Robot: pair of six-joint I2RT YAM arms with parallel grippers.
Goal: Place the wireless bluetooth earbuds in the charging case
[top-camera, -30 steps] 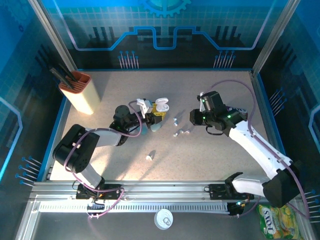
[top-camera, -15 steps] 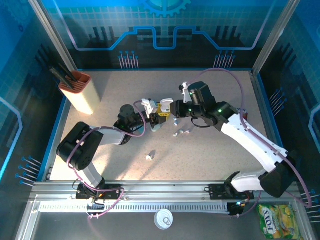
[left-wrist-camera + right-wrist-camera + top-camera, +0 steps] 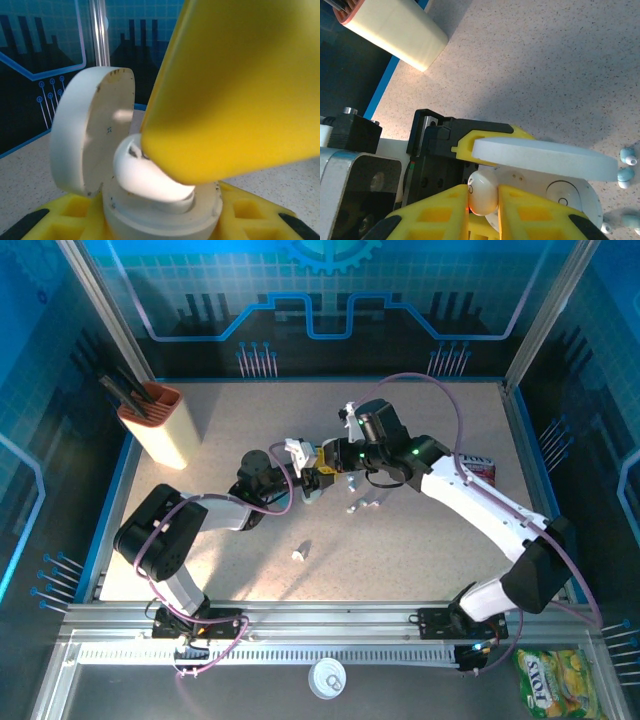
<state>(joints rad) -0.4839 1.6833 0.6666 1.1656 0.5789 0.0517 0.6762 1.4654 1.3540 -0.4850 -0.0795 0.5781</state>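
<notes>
White earbud (image 3: 482, 192) is pinched by the right gripper (image 3: 483, 199) at the charging case (image 3: 90, 140), which is clamped by the left gripper (image 3: 310, 478). Pressed in askew, it could be jammed or dropped.

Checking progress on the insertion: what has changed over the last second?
The right claw, shut on an earbud, swung leftward to the open charging case. The left claw kept holding that case; the loose earbuds lay unmoved.
</notes>
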